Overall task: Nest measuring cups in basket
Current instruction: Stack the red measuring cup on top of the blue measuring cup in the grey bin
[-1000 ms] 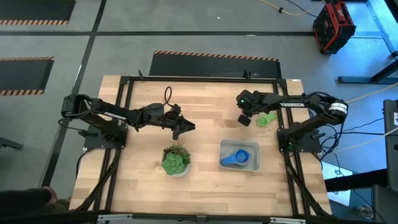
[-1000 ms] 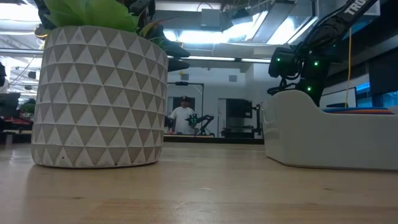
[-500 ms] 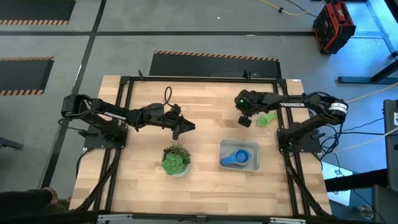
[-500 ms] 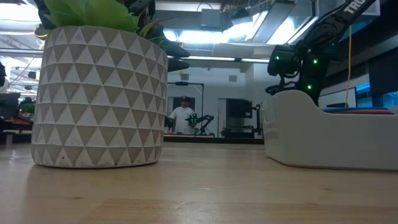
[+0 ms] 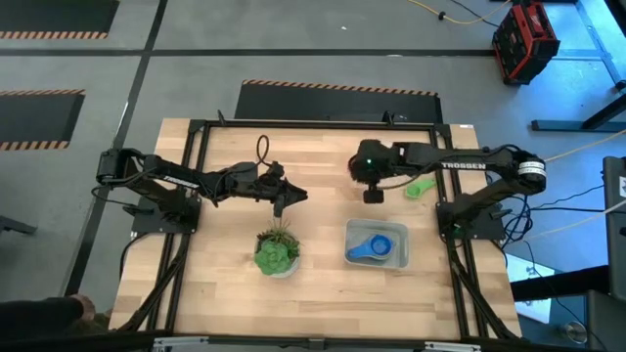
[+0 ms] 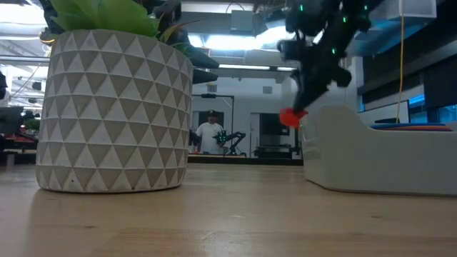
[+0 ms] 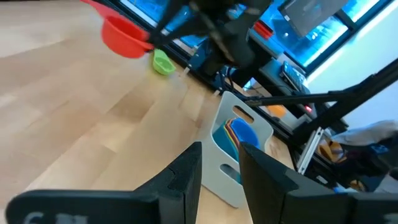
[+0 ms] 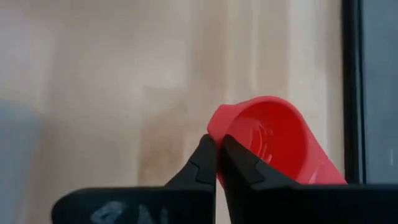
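Note:
My right gripper (image 5: pixel 373 192) is above the table's middle, behind the basket, and shut on a red measuring cup (image 8: pixel 273 143). In the low view the cup (image 6: pixel 289 118) hangs under the gripper beside the basket's wall. A green cup (image 5: pixel 419 188) lies on the table to the right of that gripper. The whitish-grey basket (image 5: pixel 397 256) stands on the table's near right and holds a blue cup (image 5: pixel 372 246) on top of others. My left gripper (image 7: pixel 219 171) is open and hovers behind the potted plant (image 5: pixel 277 254). My right gripper pinches the red cup at the edge of its bowl (image 8: pixel 219 140) between its two fingertips (image 8: pixel 205 158); I cannot tell whether that is the rim or the handle. The cup is lifted clear of the table and hangs below the fingers (image 6: pixel 289 118).
The plant's white patterned pot (image 6: pixel 114 114) stands on the near side, left of the basket (image 6: pixel 378 153). A black frame (image 5: pixel 313 125) runs round the table. A person (image 6: pixel 209 135) stands far back in the room. Bare wood lies between plant and basket.
My right gripper has moved from beside the green cup toward the table's left and up, carrying the red cup. The cup now shows lifted clear in the low view. The green cup has stayed in place.

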Robot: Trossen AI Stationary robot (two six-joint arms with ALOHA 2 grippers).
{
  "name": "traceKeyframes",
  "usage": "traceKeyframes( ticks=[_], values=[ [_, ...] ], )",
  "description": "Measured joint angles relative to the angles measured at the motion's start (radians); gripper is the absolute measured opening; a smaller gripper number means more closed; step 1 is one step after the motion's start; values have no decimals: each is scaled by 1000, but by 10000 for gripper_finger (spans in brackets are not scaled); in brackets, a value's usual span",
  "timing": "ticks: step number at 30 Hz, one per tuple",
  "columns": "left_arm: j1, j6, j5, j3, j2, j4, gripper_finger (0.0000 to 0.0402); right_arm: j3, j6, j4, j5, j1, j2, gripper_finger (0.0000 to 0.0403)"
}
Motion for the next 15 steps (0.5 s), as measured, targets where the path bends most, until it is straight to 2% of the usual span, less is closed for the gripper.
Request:
traceKeyframes(
  ticks=[7, 15],
  values=[
    [0, -120, -1, 0, 0, 35, 99, 57, -231, 5, -41, 133, 0, 9],
    [0, -430, -1, 1, 0, 53, 99, 57, -564, 41, -39, 250, 0, 10]
  ],
)
